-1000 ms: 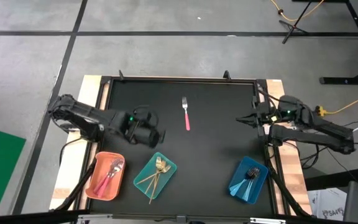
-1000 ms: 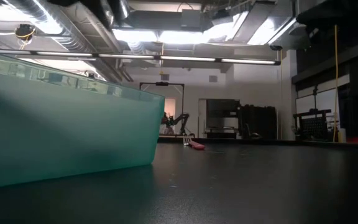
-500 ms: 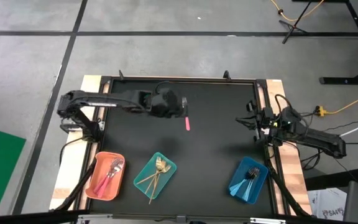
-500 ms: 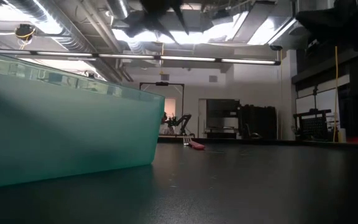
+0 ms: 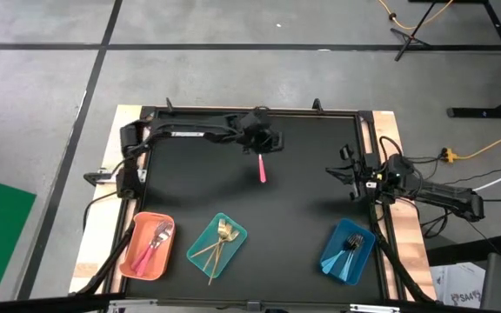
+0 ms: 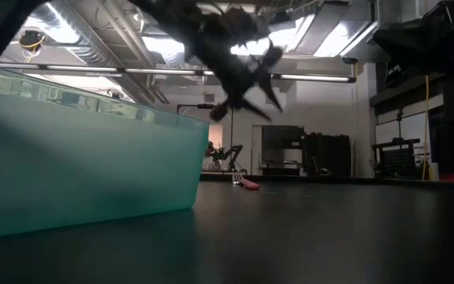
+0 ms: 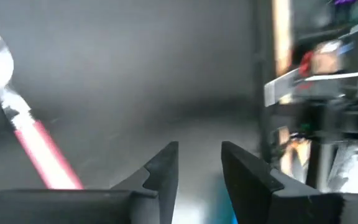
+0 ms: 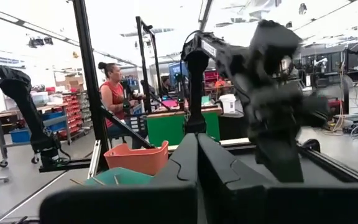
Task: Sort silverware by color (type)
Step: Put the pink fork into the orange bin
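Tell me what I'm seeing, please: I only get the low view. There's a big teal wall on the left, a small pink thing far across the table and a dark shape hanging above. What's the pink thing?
Observer: From above, it's a pink-handled fork lying loose on the black table, outside all three trays.
Operator: And the dark shape?
Observer: That's the left arm, stretched across so its tip covers the fork's head. Its wrist view shows the jaws open, with the fork off to one side and not between them.
Operator: And the teal wall?
Observer: It's the side of a teal tray holding gold cutlery. It sits between an orange tray and a blue tray.
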{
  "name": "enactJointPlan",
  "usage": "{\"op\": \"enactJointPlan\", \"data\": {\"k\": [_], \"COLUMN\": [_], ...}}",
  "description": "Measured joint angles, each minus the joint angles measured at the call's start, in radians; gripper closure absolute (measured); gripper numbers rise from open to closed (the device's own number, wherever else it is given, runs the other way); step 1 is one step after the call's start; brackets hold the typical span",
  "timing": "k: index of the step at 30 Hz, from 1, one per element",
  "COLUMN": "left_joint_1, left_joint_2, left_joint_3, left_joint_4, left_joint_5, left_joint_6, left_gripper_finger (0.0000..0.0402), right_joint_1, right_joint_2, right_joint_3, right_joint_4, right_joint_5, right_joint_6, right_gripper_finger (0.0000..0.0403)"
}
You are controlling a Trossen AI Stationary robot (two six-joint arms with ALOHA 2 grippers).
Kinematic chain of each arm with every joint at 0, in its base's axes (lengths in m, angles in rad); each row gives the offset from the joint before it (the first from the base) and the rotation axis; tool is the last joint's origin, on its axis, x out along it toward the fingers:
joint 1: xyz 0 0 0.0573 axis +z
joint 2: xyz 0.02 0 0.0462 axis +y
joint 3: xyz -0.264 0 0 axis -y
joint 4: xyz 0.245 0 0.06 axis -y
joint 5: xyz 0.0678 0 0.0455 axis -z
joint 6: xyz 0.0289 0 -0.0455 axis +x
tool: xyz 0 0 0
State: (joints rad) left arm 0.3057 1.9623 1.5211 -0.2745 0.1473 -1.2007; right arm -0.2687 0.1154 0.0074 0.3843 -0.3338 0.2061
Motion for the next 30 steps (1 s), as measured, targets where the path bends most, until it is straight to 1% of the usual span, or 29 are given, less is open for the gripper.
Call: {"op": "enactJointPlan", "data": {"k": [2,5,9,13,15,18,21,30], "left_joint_1": [0.017,0.032,0.035,0.023,0.019,0.012,0.005,-0.014], "left_joint_2": [0.034,0.065,0.078,0.077,0.077,0.077,0.077,0.077], "left_joint_3": [-0.002,-0.002,-0.002,-0.001,-0.001,0.0,-0.001,0.0], "left_joint_4": [-0.014,-0.023,-0.026,-0.02,-0.021,-0.021,-0.024,-0.023], "left_joint_5": [0.045,0.062,0.028,-0.072,-0.113,-0.141,-0.144,-0.144], "left_joint_6": [0.0,0.005,0.029,0.068,0.069,0.069,0.069,0.069], "left_gripper_finger": [0.0289,0.0293,0.0297,0.0296,0.0294,0.0294,0.0293,0.0293], "right_joint_1": [0.0,0.0,0.0,0.0,0.0,0.0,0.0,0.0], "right_joint_2": [0.0,0.0,0.0,0.0,0.003,0.006,0.006,0.006], "right_joint_3": [0.0,0.0,0.0,0.0,0.0,0.0,0.0,0.0], "right_joint_4": [-0.019,-0.093,-0.204,-0.313,-0.318,-0.318,-0.318,-0.321], "right_joint_5": [0.0,0.002,0.002,0.002,0.009,0.009,0.009,0.009], "right_joint_6": [0.0,0.0,0.0,0.0,0.001,-0.007,-0.029,-0.029], "right_gripper_finger": [0.0403,0.0403,0.0403,0.0403,0.0403,0.0403,0.0403,0.0403]}}
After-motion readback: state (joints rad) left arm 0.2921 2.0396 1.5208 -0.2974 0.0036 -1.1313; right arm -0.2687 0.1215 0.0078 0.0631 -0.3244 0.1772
